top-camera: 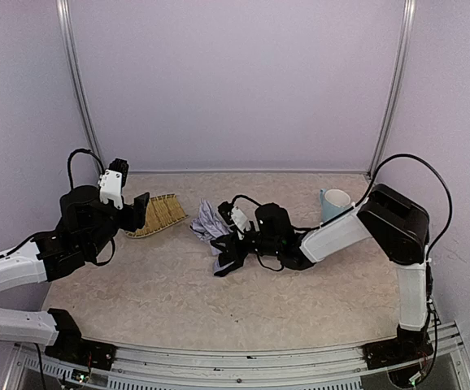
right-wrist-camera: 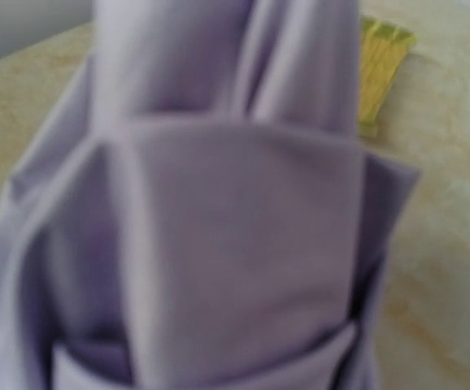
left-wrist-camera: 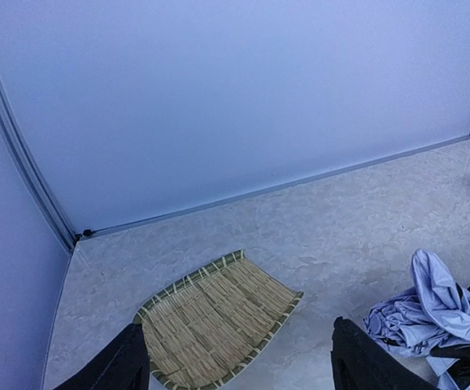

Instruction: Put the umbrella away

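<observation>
A: Status, near side first?
B: My left pincer (left-wrist-camera: 239, 351) hangs wide, empty. Right pincer (top-camera: 225, 236) is buried in the umbrella (top-camera: 207, 219), crumpled on the table (top-camera: 300, 301); clamped or not, I cannot tell. Bundling step, I'd judge. Next: gather the loose folds tight.

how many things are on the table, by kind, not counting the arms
umbrella: 1
woven straw tray: 1
light blue mug: 1
total: 3
</observation>
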Motion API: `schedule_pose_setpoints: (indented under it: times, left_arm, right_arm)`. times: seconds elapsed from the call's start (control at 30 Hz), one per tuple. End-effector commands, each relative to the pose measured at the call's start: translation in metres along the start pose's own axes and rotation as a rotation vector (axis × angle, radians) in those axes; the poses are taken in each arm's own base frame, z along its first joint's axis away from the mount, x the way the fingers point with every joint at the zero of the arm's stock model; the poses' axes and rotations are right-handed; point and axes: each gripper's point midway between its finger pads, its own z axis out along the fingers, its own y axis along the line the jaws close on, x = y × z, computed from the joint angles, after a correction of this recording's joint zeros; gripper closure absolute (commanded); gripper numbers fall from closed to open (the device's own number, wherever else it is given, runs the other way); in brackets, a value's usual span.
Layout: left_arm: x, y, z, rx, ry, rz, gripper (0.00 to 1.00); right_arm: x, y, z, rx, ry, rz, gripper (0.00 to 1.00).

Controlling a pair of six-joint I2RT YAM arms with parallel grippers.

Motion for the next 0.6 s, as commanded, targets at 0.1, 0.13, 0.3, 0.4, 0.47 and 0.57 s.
schedule_pose_setpoints:
  times: [0.1,0.13,0.3,0.4,0.47,0.57]
  left_arm:
    - [-0.004,-0.012,0.004,0.062,0.005,-0.004,0.26]
    - [-0.005,-0.014,0.004,0.074,0.002,-0.001,0.26]
    - [-0.005,-0.028,0.006,0.135,0.002,0.001,0.26]
    - [0.0,-0.034,0.011,0.157,0.023,0.013,0.26]
    - [0.005,-0.038,0.014,0.163,0.043,0.021,0.26]
    - [0.011,-0.044,0.018,0.18,0.071,0.034,0.26]
  right_arm:
    - [-0.146,0.017,-0.042,-0.038,-0.156,-0.01,1.0]
    - [-0.155,0.016,-0.048,-0.035,-0.157,0.017,1.0]
    - [-0.178,0.009,-0.072,-0.001,-0.1,0.182,1.0]
    - [-0.169,-0.008,-0.083,0.13,-0.005,0.28,1.0]
    - [-0.151,-0.022,-0.093,0.233,0.063,0.34,1.0]
    - [-0.117,-0.034,-0.105,0.343,0.156,0.433,1.0]
